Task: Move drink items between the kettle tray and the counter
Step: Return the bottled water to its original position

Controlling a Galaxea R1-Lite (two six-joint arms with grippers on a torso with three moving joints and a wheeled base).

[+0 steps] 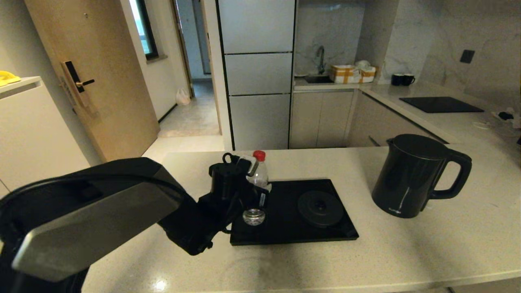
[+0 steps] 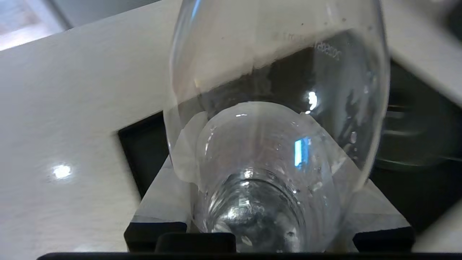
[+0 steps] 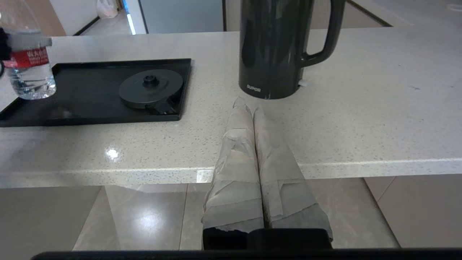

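My left gripper (image 1: 255, 185) is shut on the clear water bottle (image 1: 259, 173) with the red cap and red label. It holds the bottle roughly upright over the left end of the glossy black kettle tray (image 1: 285, 234); I cannot tell whether its base touches. In the left wrist view the bottle (image 2: 274, 144) fills the space between the taped fingers (image 2: 162, 202). The round base disc (image 1: 320, 208) on the tray is bare. The black kettle (image 1: 411, 179) stands on the beige counter (image 1: 407, 256), right of the tray. My right gripper (image 3: 252, 105) is shut and empty, off the counter's front edge, pointing at the kettle (image 3: 274, 47).
A flat black cooktop panel (image 1: 441, 104) lies on the far right worktop, with two small black mugs (image 1: 402, 79) behind it and cables (image 1: 506, 116) at the right edge. My left forearm (image 1: 101, 211) covers the near left of the counter.
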